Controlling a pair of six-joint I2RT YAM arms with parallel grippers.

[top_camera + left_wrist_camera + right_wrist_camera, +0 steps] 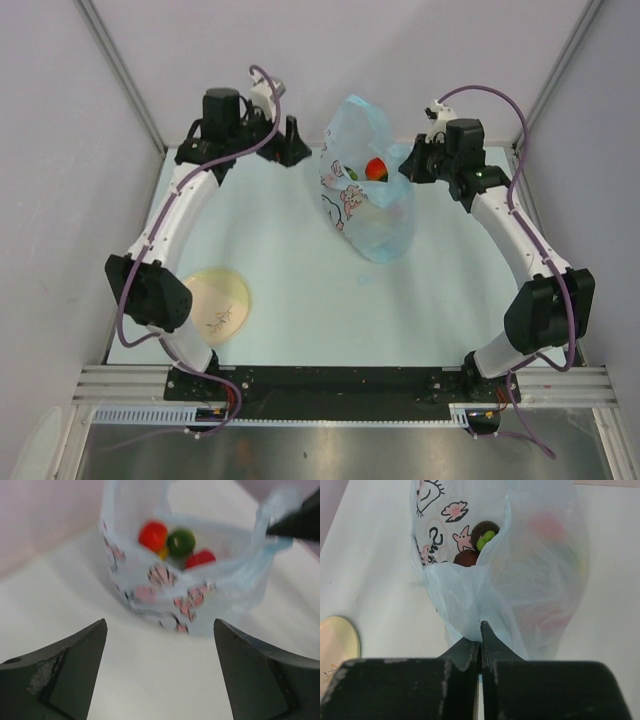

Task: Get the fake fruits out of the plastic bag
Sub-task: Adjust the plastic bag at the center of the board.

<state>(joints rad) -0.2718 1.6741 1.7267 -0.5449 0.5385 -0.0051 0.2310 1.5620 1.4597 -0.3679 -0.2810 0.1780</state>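
Pinching the plastic bag [540,580] rim, right end effector [480,630] sits clamped; left end effector [160,625] gapes wide, apparently empty.

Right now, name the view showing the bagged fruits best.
Left wrist: it looks into the open bag at several fruits. Top external shows one red spot; right wrist, two dark ones behind plastic.
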